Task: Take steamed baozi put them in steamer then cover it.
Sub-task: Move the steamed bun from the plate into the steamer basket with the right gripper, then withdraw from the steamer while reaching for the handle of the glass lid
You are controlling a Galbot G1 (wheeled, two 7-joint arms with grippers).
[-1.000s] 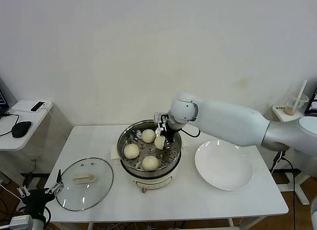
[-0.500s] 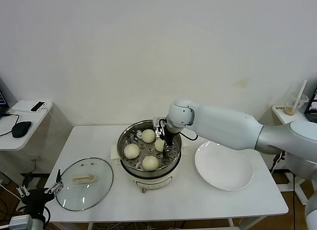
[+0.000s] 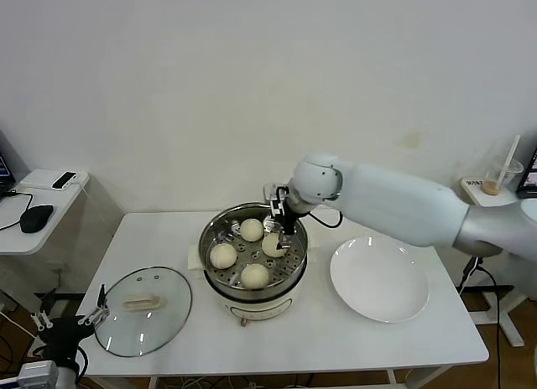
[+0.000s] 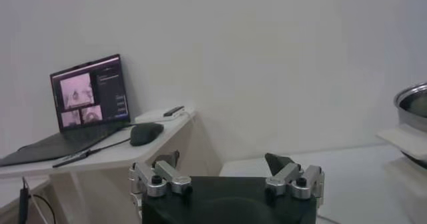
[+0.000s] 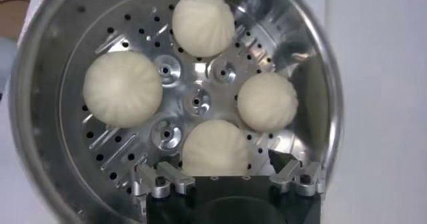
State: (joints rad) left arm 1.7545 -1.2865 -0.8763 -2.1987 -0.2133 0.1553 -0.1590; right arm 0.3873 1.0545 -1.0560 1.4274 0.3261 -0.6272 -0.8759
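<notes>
all four steamed baozi (image 3: 252, 230) are sitting in the steamer (image 3: 216, 231), right gripper (image 3: 280, 227) hovering above with jaws released, left gripper (image 4: 227, 179) parked with jaws released, cover (image 3: 143, 310) waiting on the worktop (image 3: 336, 339)

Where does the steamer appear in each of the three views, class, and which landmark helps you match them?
Head view: the steamer stands mid-table, between the cover and the plate.
Left wrist view: only its rim shows, at the picture's edge.
Right wrist view: it fills the picture.
Shared landmark: the steamer's shiny steel rim.
</notes>
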